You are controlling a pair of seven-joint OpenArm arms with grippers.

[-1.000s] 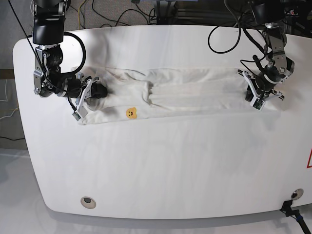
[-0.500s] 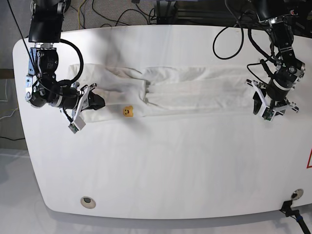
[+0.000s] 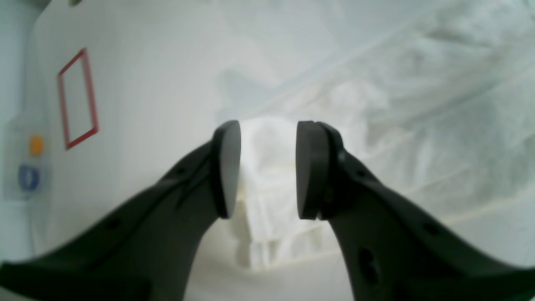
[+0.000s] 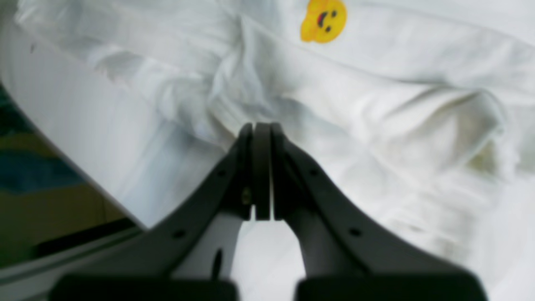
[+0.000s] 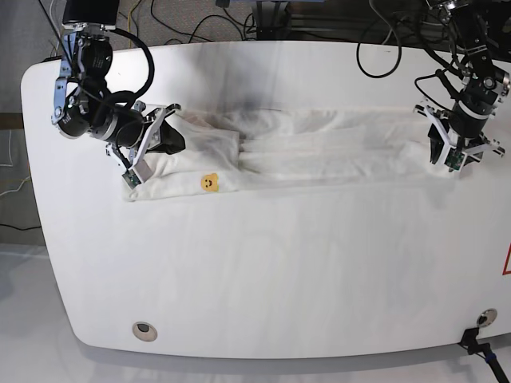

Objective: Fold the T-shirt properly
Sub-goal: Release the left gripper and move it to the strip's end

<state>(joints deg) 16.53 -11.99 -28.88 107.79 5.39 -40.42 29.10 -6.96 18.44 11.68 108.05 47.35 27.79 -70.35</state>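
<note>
- The T-shirt (image 5: 319, 148) lay on the far half of the table (image 5: 263, 271) as a long, narrow band running left to right, plain white side up.
- A small yellow smiley print (image 5: 209, 183) showed on the band's near edge toward the left end; in the right wrist view the same print (image 4: 323, 20) sat on smooth cloth beyond the closed pads.
- The right gripper (image 5: 152, 148) was at the band's left end, high over rumpled cloth.
- In the right wrist view the right gripper (image 4: 261, 184) had its 2 pads pressed together; whether any cloth was caught between them cannot be told.
- Beyond those pads the T-shirt (image 4: 376, 125) was bunched into folds, with the table edge (image 4: 83, 138) to the left.
- The left gripper (image 5: 452, 144) was at the band's right end.
- In the left wrist view the left gripper (image 3: 267, 169) had its 2 pads apart, with the T-shirt (image 3: 267, 200) in view through the gap between them; whether the pads touched it cannot be told.
- A red rectangle (image 3: 78, 98) was marked on the table to the left of those pads.
- A round grommet (image 5: 143, 329) sat near the table's near-left corner.
</note>
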